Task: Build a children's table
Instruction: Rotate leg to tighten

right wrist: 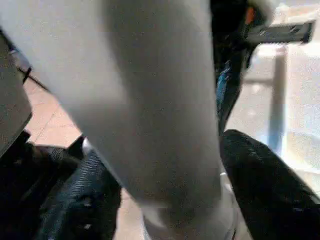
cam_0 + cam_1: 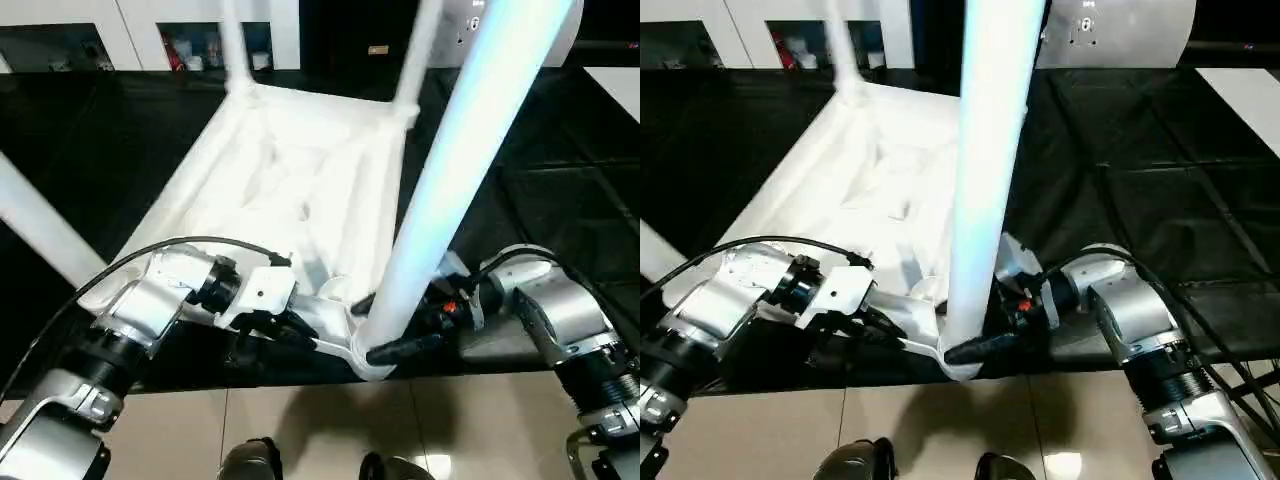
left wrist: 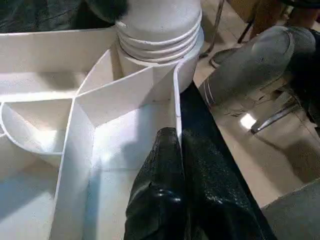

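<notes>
My left gripper (image 2: pixel 300 335), its two black fingers (image 3: pixel 170 195) pressed together, pinches the thin near rim of the small white plastic table top (image 2: pixel 290 180), which lies upside down, ribbed underside up, on the large black-covered work table (image 2: pixel 560 180). One finger sits inside the rim wall, the other outside it, just beside the round corner socket (image 3: pixel 160 55) at the top's near corner by the work table's edge. A long white tube leg (image 2: pixel 470 150) stands in that socket, leaning slightly, its threaded collar visible where it enters. My right gripper (image 2: pixel 990 345) has its black fingers spread to either side of the leg's base, close beside the tube; whether they press on it I cannot tell. Two more white tube legs (image 2: pixel 232 45) stand upright in the far corner sockets, and another white tube (image 2: pixel 40 230) slants across at my left. Beige floor tiles (image 2: pixel 300 430) show below the work table's edge.
</notes>
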You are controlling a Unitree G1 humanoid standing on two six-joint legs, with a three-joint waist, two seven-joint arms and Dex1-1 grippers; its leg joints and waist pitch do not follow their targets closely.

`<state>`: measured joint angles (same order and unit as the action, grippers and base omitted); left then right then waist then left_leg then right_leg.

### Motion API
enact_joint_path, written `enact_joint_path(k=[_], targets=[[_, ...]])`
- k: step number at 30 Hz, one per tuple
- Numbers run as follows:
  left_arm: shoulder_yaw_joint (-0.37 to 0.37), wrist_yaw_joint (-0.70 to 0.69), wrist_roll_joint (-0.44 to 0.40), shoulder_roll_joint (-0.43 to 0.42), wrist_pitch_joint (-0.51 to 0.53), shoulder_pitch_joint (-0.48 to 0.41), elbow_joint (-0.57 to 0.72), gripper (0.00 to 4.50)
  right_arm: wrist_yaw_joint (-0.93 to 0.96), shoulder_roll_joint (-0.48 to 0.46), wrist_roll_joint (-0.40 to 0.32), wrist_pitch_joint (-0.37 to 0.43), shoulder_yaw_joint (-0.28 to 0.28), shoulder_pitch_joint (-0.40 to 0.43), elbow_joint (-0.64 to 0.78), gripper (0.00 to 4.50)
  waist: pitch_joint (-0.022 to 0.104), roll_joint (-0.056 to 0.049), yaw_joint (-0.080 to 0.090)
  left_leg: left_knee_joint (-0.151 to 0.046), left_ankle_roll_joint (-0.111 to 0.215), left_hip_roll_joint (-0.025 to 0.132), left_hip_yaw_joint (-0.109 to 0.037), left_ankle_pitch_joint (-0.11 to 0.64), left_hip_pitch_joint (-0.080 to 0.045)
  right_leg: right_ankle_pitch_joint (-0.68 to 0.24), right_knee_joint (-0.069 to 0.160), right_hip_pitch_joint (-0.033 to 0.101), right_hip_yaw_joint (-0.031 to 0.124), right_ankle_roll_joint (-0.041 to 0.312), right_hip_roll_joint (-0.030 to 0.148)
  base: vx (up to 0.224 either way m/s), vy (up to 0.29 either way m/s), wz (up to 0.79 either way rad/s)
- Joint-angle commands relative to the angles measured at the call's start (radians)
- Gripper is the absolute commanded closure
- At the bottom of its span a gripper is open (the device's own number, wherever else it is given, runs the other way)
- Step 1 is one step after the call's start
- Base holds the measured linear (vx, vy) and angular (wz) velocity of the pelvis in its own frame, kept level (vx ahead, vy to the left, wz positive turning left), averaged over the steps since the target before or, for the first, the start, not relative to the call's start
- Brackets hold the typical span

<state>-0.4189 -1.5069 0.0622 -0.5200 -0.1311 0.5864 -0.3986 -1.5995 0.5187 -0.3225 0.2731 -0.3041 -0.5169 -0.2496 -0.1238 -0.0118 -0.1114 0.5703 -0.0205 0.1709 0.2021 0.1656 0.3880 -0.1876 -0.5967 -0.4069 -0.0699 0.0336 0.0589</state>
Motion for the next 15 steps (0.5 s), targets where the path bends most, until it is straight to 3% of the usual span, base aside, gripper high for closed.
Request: enact_joint_path(k=[1,9,12,15], targets=[[-0.032,-0.037,-0.027,-0.002,-0.026,0.006,-0.003,4.50,-0.015,0.021,-0.026,-0.010,-0.021,-0.022,-0.009,1.79,0.071,0.009,0.010,-0.054,0.103,0.076,-0.031,0.119,-0.027,-0.124,0.056,0.050,0.061,0.246,0.101,0.000,0.000,0.00],[-0.023,-0.027,-0.030,-0.002,-0.034,0.016,-0.035,4.50,-0.015,0.030,-0.054,-0.013,-0.054,-0.027,-0.020,2.26,0.070,0.008,0.010,-0.054,0.100,0.076,-0.031,0.127,-0.028,-0.138,0.057,0.047,0.061,0.245,0.099,0.000,0.000,0.00],[-0.009,-0.006,-0.020,0.005,-0.022,0.015,-0.047,4.50,-0.015,0.023,-0.066,0.007,-0.046,-0.021,-0.019,2.33,0.070,0.006,0.009,-0.054,0.098,0.075,-0.031,0.129,-0.027,-0.144,0.058,0.047,0.061,0.244,0.100,0.000,0.000,0.00],[0.035,0.056,0.011,0.023,0.050,0.004,-0.039,4.50,0.035,-0.014,-0.078,0.068,0.014,0.004,-0.004,2.34,0.067,0.005,0.007,-0.055,0.090,0.076,-0.031,0.145,-0.027,-0.168,0.062,0.046,0.062,0.246,0.101,0.000,0.000,0.00]])
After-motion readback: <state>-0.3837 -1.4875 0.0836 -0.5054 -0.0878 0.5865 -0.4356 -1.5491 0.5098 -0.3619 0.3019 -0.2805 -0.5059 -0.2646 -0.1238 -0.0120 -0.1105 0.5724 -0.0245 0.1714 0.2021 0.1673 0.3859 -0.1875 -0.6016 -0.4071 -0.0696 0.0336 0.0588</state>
